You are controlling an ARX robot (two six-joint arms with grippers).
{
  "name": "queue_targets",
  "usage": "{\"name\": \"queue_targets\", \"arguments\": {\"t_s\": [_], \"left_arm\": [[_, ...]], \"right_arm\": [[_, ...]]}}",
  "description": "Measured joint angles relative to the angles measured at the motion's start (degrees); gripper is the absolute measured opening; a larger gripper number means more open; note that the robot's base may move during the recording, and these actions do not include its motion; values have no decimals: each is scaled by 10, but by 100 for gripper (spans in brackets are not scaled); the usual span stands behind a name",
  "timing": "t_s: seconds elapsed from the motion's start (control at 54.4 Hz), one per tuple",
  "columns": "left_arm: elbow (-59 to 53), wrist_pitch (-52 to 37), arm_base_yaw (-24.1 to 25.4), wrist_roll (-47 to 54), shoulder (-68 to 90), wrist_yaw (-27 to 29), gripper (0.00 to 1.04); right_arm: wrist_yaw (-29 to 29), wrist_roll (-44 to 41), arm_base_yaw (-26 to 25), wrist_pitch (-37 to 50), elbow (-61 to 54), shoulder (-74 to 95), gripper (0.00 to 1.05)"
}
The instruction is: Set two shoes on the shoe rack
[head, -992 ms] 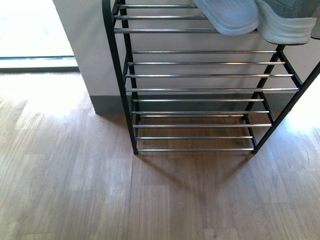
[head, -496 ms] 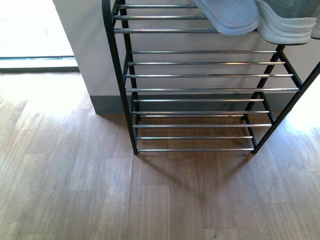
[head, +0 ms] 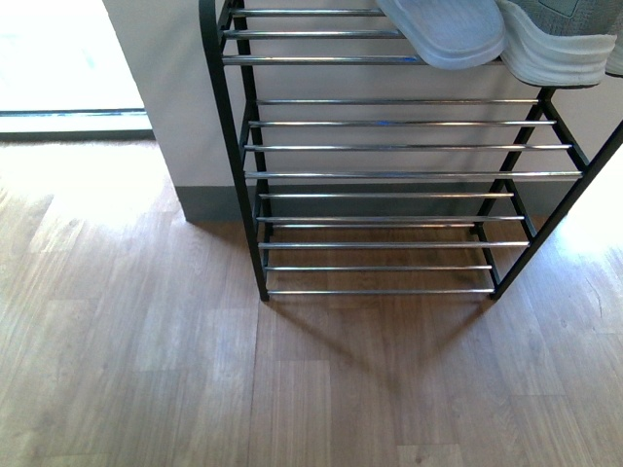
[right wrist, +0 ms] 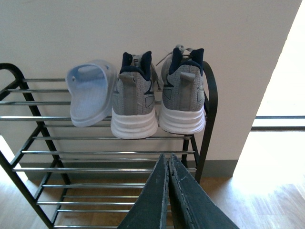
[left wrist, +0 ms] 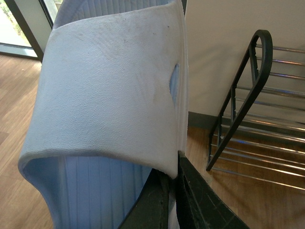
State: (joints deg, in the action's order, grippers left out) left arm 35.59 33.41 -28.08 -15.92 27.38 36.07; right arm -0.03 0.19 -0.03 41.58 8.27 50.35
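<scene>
A pale blue slide (left wrist: 109, 100) fills the left wrist view, and my left gripper (left wrist: 172, 177) is shut on the edge of its strap, off to the side of the shoe rack (left wrist: 248, 95). On the rack's top tier (right wrist: 57, 102) lie another pale blue slide (right wrist: 90, 98) and two grey sneakers (right wrist: 136, 105) (right wrist: 183, 98), heels outward. My right gripper (right wrist: 167, 157) is shut and empty, in front of the rack below the sneakers. In the front view the shoe rack (head: 389, 146) stands against the wall, with the slide (head: 443, 29) and a sneaker sole (head: 555, 53) at the top edge.
A white wall (right wrist: 143, 28) with a grey skirting (head: 209, 202) backs the rack. Wood flooring (head: 195, 370) spreads in front. A bright glass door (head: 58, 58) is at the left of the wall. The rack's lower tiers (head: 389, 219) hold nothing.
</scene>
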Motion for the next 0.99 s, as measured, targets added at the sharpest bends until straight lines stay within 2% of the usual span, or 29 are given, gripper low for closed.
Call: {"name": "queue_targets", "arguments": {"t_s": [0.478,0.551,0.992], "left_arm": [[0,0,0,0,0,0,2],[0,0,0,0,0,0,2],[0,0,0,0,0,0,2]], "right_arm": [[0,0,0,-88,-55,-142,2],[-1,0,0,-74,-71,-152,2],[0,0,0,-226,-72,-315,2]]}}
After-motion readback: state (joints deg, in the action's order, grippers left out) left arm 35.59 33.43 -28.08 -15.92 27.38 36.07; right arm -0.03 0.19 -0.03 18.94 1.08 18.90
